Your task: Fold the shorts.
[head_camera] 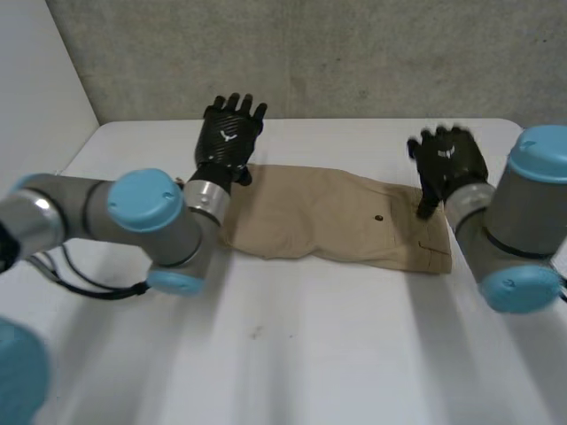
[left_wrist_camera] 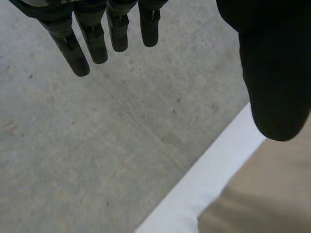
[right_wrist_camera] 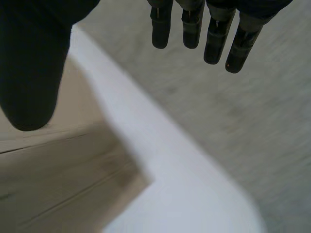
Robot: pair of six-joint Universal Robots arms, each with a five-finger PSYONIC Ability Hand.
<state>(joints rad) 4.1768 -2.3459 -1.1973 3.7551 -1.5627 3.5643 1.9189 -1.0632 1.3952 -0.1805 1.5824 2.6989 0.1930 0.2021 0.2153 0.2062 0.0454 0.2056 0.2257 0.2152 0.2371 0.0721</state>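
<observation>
Tan shorts (head_camera: 332, 217) lie folded into a long strip across the far half of the white table (head_camera: 292, 345). My left hand (head_camera: 229, 133) hovers over the strip's left end, fingers (left_wrist_camera: 82, 43) straight and spread, holding nothing. My right hand (head_camera: 450, 161) hovers over the strip's right end, also with straight fingers (right_wrist_camera: 214, 34) and an empty palm. In the left wrist view a corner of the shorts (left_wrist_camera: 262, 194) lies below the thumb. In the right wrist view the shorts' end (right_wrist_camera: 63, 179) lies under the thumb, near the table's rounded corner (right_wrist_camera: 194, 170).
A grey concrete wall (head_camera: 310, 53) rises right behind the table's far edge. A whitish panel (head_camera: 35, 80) stands at the left. The near half of the table is bare white surface. My two arms reach in from both sides.
</observation>
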